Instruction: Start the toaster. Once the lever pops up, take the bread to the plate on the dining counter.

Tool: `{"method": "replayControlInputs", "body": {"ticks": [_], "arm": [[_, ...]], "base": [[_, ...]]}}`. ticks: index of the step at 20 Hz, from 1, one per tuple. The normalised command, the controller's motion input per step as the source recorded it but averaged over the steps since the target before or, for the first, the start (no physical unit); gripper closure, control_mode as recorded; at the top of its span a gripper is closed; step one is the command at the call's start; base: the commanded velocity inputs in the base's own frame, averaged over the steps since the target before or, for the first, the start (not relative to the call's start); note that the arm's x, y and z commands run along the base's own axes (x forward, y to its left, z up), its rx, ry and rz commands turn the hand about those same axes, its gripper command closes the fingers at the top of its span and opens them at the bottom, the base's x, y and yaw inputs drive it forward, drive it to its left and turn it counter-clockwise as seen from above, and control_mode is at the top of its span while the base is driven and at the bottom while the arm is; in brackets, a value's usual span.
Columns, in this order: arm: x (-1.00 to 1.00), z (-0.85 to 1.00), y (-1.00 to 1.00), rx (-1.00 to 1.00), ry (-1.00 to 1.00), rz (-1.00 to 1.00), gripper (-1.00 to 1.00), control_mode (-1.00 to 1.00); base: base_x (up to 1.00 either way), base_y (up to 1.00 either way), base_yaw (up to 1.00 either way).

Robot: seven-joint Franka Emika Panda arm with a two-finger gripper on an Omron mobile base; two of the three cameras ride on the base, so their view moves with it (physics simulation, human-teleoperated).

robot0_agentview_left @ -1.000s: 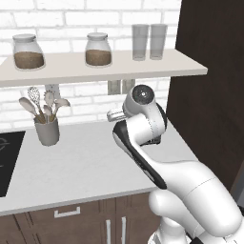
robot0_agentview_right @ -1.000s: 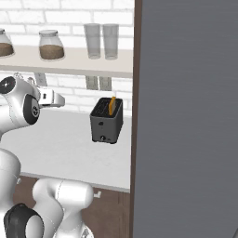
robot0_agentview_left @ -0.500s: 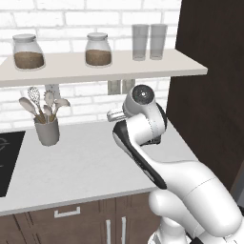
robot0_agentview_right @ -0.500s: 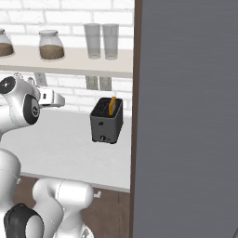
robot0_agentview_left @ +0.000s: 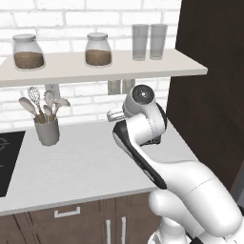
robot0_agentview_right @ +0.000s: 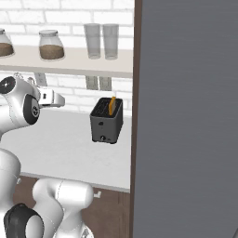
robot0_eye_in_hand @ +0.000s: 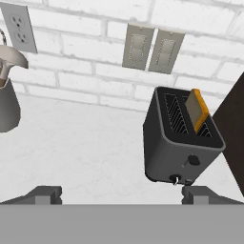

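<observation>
On a smooth white worktop (robot0_agentview_right: pixel 65 139) backed by white brick wall (robot0_eye_in_hand: pixel 86 52), the boxy dark grey toaster (robot0_eye_in_hand: pixel 180 143) holds a tan golden-crusted bread slice (robot0_eye_in_hand: pixel 197 110) upright in its slot, the wide-open gripper (robot0_eye_in_hand: pixel 122 194) hovering near it, fingertips (robot0_eye_in_hand: pixel 44 194) partly cut off.

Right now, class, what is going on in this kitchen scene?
A white robot arm faces a worktop against a brick wall. A dark toaster stands on the worktop with a slice of bread sticking up out of one slot. The gripper is open, holds nothing, and is short of the toaster without touching it. A grey utensil cup stands further along the worktop, and jars and glasses sit on the shelf above.
</observation>
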Motion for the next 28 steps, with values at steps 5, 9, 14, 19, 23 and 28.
{"method": "replayControlInputs", "body": {"ticks": [5,9,14,19,23,28], "arm": [[0.00,0.00,0.00,0.00,0.00,0.00,-1.00,-1.00],[0.00,0.00,0.00,0.00,0.00,0.00,-1.00,-1.00],[0.00,0.00,0.00,0.00,0.00,0.00,-1.00,-1.00],[0.00,0.00,0.00,0.00,0.00,0.00,-1.00,-1.00],[0.00,0.00,0.00,0.00,0.00,0.00,-1.00,-1.00],[0.00,0.00,0.00,0.00,0.00,0.00,-1.00,-1.00]], "base": [[0.00,0.00,0.00],[0.00,0.00,0.00],[0.00,0.00,0.00],[0.00,0.00,0.00],[0.00,0.00,0.00],[0.00,0.00,0.00]]}}
